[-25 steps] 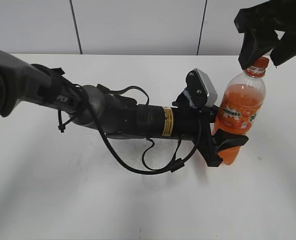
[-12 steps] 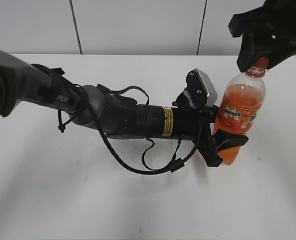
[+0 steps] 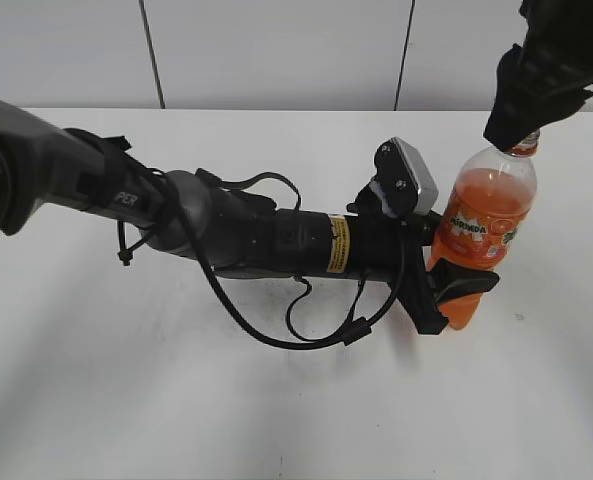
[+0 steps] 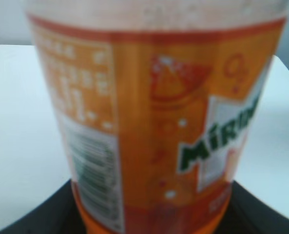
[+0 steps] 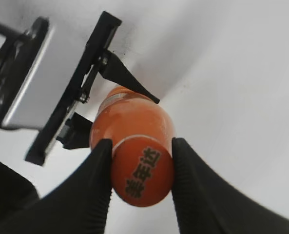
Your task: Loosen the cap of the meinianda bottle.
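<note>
1. While the left gripper (image 3: 454, 290) clamps the lower body of the Mirinda bottle (image 3: 481, 235), you see the bottle standing upright at the right of the white table (image 3: 126, 400).
2. Note the right gripper (image 5: 142, 170): its fingers (image 5: 98, 170) sit closed against both sides of the orange cap (image 5: 143, 170), gripping it from above.
3. In the exterior view the cap is hidden behind that gripper.
4. You are probably at the twisting step; the next move calls for rotating the right wrist while the left holds the bottle from turning.
</note>
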`<state>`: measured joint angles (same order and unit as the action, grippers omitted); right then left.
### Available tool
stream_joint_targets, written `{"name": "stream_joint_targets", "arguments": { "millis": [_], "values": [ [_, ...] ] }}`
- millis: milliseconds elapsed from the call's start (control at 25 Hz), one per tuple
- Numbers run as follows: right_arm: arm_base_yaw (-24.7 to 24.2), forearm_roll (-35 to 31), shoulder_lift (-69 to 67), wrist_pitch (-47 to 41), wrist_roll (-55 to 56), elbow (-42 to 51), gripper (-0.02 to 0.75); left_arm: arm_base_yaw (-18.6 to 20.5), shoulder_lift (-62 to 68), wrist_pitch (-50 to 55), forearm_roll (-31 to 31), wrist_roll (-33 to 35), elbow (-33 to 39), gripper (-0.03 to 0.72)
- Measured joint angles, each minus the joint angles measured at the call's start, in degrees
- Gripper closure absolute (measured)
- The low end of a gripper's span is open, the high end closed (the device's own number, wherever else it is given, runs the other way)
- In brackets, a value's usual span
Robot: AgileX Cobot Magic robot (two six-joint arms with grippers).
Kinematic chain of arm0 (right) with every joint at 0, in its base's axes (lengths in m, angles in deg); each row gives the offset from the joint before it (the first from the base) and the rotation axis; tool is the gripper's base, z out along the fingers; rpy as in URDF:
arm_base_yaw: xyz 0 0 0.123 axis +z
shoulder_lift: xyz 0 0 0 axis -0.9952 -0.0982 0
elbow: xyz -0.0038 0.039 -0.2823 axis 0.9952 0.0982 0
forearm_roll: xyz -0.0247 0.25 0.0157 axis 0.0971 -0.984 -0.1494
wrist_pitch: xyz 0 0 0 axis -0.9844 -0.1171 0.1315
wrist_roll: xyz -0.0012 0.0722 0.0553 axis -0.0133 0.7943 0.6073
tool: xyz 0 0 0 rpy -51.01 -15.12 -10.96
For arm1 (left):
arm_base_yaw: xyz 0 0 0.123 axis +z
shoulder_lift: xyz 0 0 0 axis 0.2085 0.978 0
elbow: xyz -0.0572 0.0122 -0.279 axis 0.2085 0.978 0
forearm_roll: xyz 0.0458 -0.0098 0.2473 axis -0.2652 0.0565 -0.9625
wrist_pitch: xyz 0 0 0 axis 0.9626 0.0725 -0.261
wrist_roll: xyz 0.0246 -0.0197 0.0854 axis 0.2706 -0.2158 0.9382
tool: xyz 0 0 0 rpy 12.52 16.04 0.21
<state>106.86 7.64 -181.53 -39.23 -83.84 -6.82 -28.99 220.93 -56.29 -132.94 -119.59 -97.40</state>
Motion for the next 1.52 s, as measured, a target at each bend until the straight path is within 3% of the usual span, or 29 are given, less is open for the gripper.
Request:
{"name": "stream_joint_targets", "arguments": {
  "millis": [160,480,600,720,920,1280,1520],
  "values": [
    [0.0,0.0,0.1,0.1,-26.2,0.0,0.464,-0.1,0.0,0.1,0.1,0.0,-0.1,0.29],
    [0.0,-2.2,0.0,0.6,-34.0,-0.7,0.465,-0.1,0.0,-0.1,0.0,0.0,-0.1,0.29],
    [-0.1,-7.2,-0.1,0.5,-30.7,-3.2,0.465,-0.1,0.0,-0.2,0.0,0.0,-0.1,0.29],
    [-0.1,-10.5,-0.1,0.6,-19.6,-6.4,0.465,-0.1,0.0,-0.2,0.0,0.0,-0.1,0.29],
    [-2.1,-9.7,0.6,0.8,-6.8,-4.9,0.465,-0.1,0.0,-0.2,-0.1,0.0,-0.1,0.29],
    [-16.5,-7.5,9.7,17.2,2.9,11.3,0.465,-0.1,0.0,-0.2,-0.1,0.0,-0.1,0.29],
    [-21.4,-7.2,10.1,34.6,3.4,25.5,0.465,-0.1,0.0,-0.2,-0.1,0.0,-0.1,0.29]
  ]
}}
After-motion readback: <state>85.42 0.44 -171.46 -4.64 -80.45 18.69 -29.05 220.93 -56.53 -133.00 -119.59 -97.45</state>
